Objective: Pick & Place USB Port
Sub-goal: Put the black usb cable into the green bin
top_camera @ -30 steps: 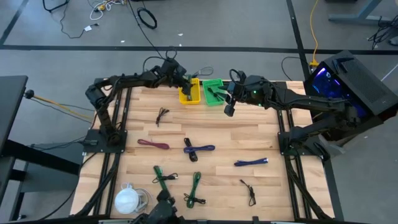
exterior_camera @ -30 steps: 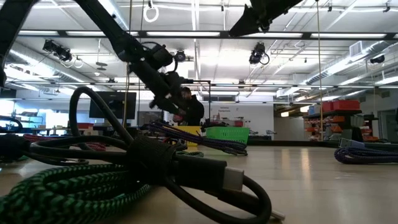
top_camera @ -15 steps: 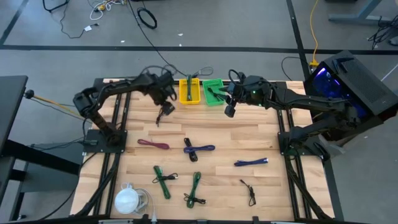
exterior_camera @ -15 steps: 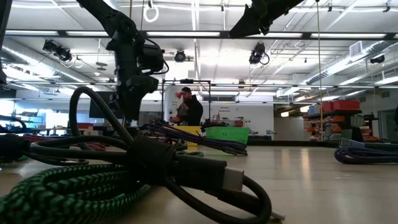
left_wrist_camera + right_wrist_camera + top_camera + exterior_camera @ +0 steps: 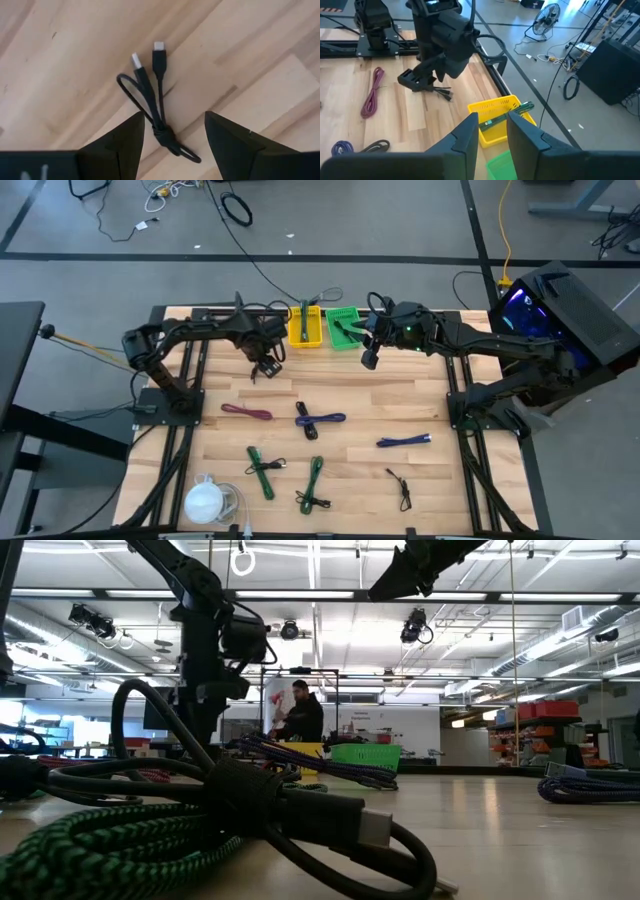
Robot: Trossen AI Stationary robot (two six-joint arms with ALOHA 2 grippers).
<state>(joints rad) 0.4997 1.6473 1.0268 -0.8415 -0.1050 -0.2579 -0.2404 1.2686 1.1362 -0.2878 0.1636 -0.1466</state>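
While the left claw (image 5: 266, 366), fingers apart, hovers over a small bundled black USB cable (image 5: 157, 116) at upper centre-left, it remains ungrasped. Several cables remain on the wooden worktop (image 5: 360, 405); the right claw (image 5: 368, 359) waits near the green basket (image 5: 345, 327), its fingers slightly apart on nothing.

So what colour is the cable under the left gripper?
Black cable, with two plugs; clearest in the left wrist view, below the open left gripper.

Robotics lab: ceiling trusses (image 5: 320, 605), monitors (image 5: 180, 708)
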